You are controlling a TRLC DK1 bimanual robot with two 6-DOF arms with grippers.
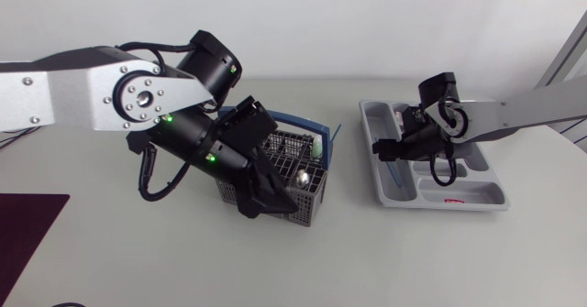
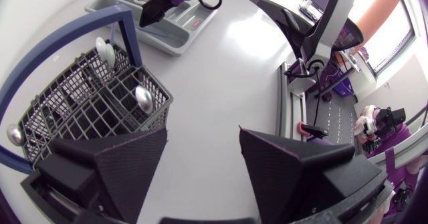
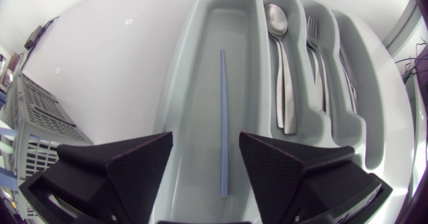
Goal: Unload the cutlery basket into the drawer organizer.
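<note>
Standing handle-down, long axis vertical, in the cutlery basket's (image 1: 316, 202) corner cell at head-view centre, the spoon (image 1: 301, 173) sits just beside the left gripper (image 1: 271, 202), jaws spread and empty; the right gripper (image 1: 383, 149), also spread, hangs farther right over the drawer organizer (image 1: 486, 195).

From overhead, my left arm (image 1: 92, 92) and left hand (image 1: 268, 197) cover the 9 o'clock half of the cutlery basket (image 1: 310, 206). My right hand (image 1: 390, 149) hides the organizer (image 1: 495, 197) toward its 10 o'clock corner. At the left wrist, I see only the bowl of the spoon (image 2: 143, 98); its handle is sunk out of sight inside the basket.
</note>
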